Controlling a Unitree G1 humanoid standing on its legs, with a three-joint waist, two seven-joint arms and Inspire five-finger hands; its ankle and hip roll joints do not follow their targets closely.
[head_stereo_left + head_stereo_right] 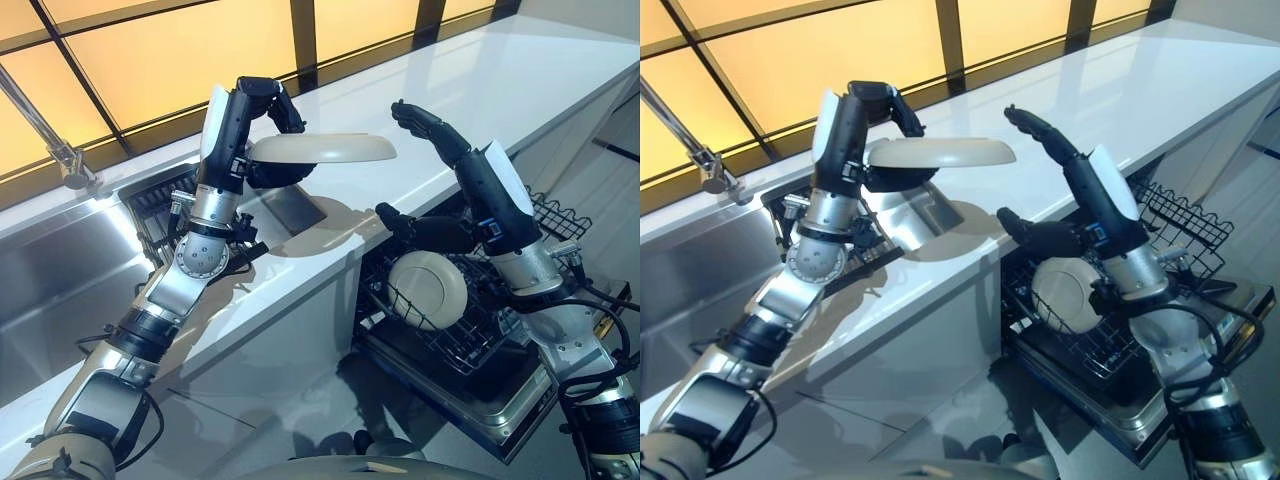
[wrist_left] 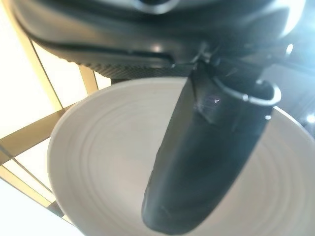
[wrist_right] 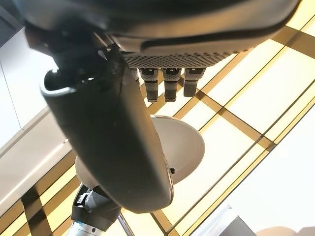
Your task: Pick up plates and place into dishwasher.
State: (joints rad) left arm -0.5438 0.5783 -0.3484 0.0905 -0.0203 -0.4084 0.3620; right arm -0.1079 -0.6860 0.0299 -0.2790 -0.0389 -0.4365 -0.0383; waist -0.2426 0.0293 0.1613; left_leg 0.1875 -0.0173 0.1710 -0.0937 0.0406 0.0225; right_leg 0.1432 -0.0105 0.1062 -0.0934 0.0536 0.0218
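We see the left hand [image 1: 262,120] pinching the plate [image 1: 322,149] held level above the counter [image 1: 520,80], its free rim pointing toward the spread, empty right hand [image 1: 432,185], which hovers just beside it over the dishwasher rack [image 1: 470,330].

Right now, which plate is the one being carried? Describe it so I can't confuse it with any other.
Start at the long white counter. Above its front edge, the left hand holds a cream plate level in the air. The other plate stands on edge in the dishwasher rack, below the open right hand.
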